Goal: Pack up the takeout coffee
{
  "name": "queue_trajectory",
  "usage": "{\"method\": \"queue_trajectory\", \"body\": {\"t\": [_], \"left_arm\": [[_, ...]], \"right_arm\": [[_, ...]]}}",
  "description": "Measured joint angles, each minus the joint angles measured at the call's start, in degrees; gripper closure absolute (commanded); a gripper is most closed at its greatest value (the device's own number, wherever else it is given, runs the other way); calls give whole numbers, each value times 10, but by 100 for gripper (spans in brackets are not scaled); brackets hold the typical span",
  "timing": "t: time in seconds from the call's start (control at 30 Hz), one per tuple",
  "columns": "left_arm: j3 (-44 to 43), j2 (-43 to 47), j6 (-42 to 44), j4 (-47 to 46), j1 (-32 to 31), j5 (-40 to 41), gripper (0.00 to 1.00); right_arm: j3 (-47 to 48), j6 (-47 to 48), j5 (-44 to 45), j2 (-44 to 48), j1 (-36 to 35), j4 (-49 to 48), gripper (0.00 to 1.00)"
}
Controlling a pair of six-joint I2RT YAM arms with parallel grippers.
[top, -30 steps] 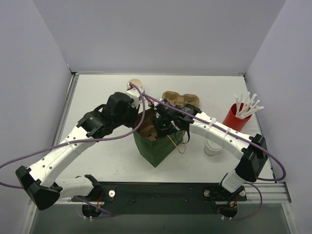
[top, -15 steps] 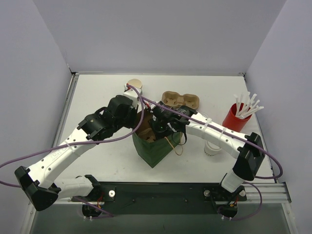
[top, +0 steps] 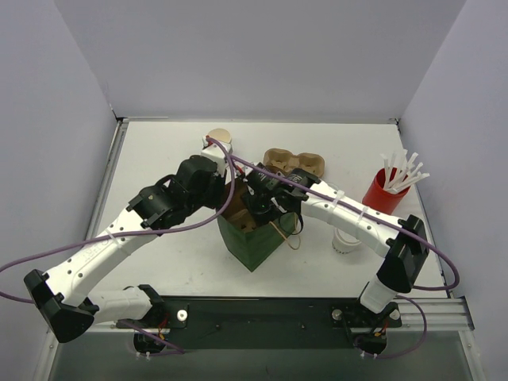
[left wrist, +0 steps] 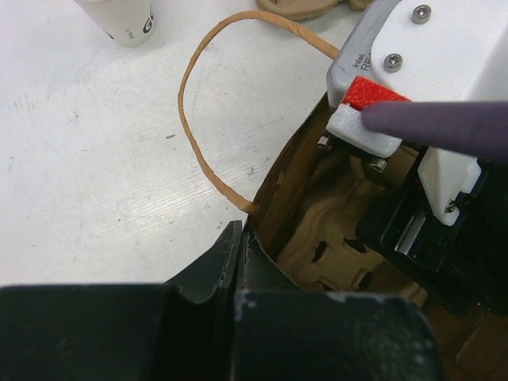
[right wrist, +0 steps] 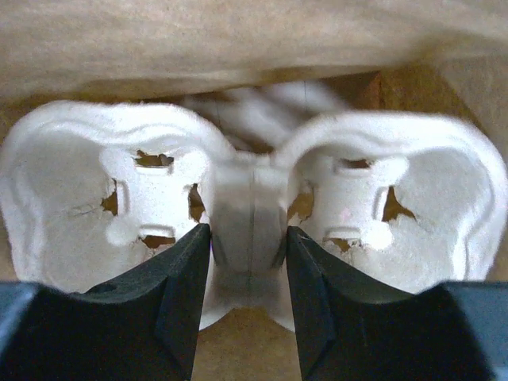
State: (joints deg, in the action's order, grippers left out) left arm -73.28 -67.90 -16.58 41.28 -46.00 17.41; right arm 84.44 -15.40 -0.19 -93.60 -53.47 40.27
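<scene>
A dark green paper bag [top: 255,244], brown inside, stands open at the table's middle. My left gripper [top: 228,195] is shut on its left rim; the left wrist view shows the fingers [left wrist: 226,254] pinching the bag's edge [left wrist: 274,202]. My right gripper [top: 255,213] reaches down inside the bag. In the right wrist view it [right wrist: 248,238] is open around the middle ridge of a two-hole cup carrier [right wrist: 143,182] lying in the bag. A white paper cup [top: 219,140] with a beige lid stands behind the bag; it also shows in the left wrist view [left wrist: 123,17].
A second brown carrier [top: 295,162] lies behind the bag. A red cup of white straws [top: 386,190] stands at the right. A white round object [top: 347,240] sits under my right arm. The bag's tan handle [left wrist: 190,103] sticks out from its rim.
My right gripper has opened slightly. The bag has stayed in place. My left gripper keeps its hold on the rim.
</scene>
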Motion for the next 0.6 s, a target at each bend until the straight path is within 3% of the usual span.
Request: {"method": "queue_trajectory", "body": {"t": [0.33,0.6], "left_arm": [[-5,-2,0,1,-2,-4,100],[-23,-3,-9,-9,-8,-10,100]], "right_arm": [[10,4,12,-1,-3,18,34],[73,2,14,-23,-3,47,30]]}}
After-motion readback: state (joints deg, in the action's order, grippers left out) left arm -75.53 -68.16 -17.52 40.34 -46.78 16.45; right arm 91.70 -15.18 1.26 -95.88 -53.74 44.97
